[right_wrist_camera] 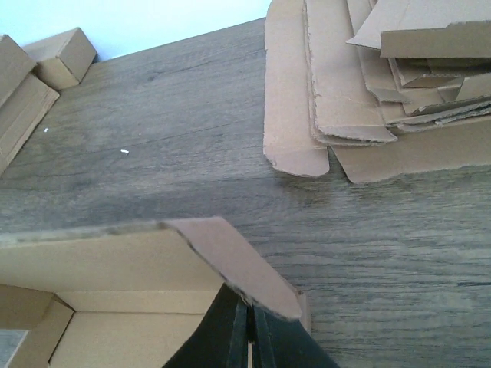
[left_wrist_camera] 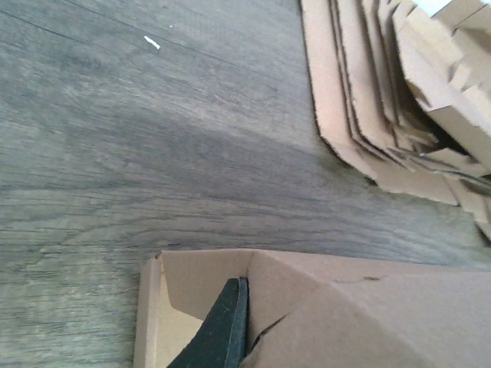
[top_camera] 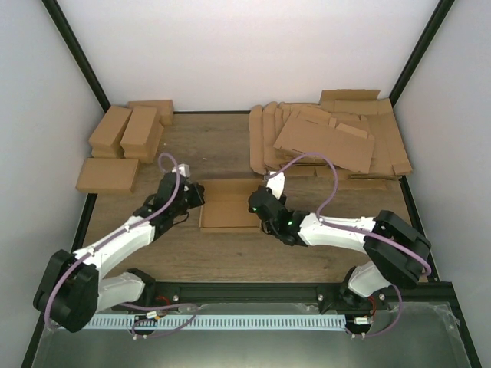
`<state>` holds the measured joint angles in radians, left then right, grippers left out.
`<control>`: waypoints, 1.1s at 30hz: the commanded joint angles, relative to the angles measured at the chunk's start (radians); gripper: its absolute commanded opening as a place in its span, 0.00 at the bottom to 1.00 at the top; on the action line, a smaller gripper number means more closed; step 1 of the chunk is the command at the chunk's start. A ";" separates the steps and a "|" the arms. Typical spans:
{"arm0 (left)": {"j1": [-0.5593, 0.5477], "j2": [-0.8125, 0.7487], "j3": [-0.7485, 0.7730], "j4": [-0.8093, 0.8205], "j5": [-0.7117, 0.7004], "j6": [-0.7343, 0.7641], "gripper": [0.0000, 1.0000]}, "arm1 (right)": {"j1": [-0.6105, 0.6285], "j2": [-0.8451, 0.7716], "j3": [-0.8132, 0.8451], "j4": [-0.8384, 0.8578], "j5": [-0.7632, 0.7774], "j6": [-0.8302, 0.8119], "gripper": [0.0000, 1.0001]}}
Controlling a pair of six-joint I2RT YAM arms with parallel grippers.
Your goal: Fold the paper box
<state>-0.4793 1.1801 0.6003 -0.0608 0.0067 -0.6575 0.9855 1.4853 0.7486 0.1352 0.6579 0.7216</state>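
Note:
The paper box point(top_camera: 230, 205) lies in the middle of the wooden table, a shallow open brown tray with raised walls and flaps. My left gripper point(top_camera: 193, 195) is at its left wall. In the left wrist view one dark finger point(left_wrist_camera: 224, 326) presses on the inside of the box wall point(left_wrist_camera: 322, 299); the other finger is hidden behind the cardboard. My right gripper point(top_camera: 261, 205) is at the box's right wall. In the right wrist view its fingers point(right_wrist_camera: 230, 337) are closed together under a tilted flap point(right_wrist_camera: 238, 264), with a thin cardboard edge between them.
A thick pile of flat cardboard sheets point(top_camera: 337, 142) lies at the back right, close behind the box. Several narrow brick-shaped boxes point(top_camera: 130, 126) and one flat one point(top_camera: 107, 175) sit at the back left. Black frame posts stand at the back corners.

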 commanded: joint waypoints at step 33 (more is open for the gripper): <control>-0.054 -0.045 0.352 -0.498 0.397 0.634 0.92 | 0.053 0.029 -0.220 0.273 -0.158 -0.294 0.01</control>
<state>-0.5293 1.0382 0.9257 -0.5526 0.2634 -0.2485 1.0191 1.4834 0.5541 0.4805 0.5743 0.4862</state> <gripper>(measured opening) 0.926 0.009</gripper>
